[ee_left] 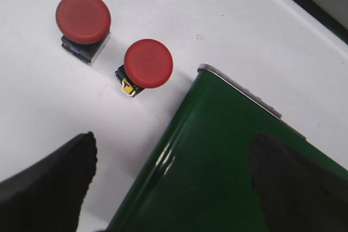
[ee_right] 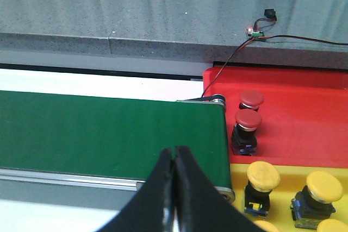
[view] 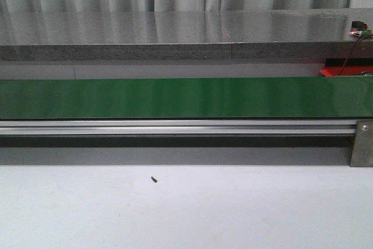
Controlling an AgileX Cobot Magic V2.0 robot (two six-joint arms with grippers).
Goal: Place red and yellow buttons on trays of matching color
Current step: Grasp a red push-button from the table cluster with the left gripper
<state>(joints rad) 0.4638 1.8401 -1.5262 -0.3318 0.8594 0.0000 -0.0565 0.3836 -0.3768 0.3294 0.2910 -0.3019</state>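
Note:
In the left wrist view two red buttons lie on the white table, one (ee_left: 83, 19) further from the belt and one (ee_left: 148, 64) close to the end of the green conveyor belt (ee_left: 228, 167). My left gripper (ee_left: 171, 180) is open and empty, over the belt's end. In the right wrist view my right gripper (ee_right: 174, 156) is shut and empty above the belt (ee_right: 109, 129). Past the belt's end, the red tray (ee_right: 304, 118) holds two red buttons (ee_right: 248, 119) and the yellow tray (ee_right: 283, 199) holds several yellow buttons (ee_right: 263, 176). Neither gripper shows in the front view.
The front view shows the green belt (view: 186, 97) on its aluminium rail (view: 175, 127), a grey shelf (view: 175, 33) behind, a corner of the red tray (view: 344, 71) at the right, and a small dark speck (view: 154, 179) on the white table. A small circuit board with a wire (ee_right: 255, 33) lies on the shelf.

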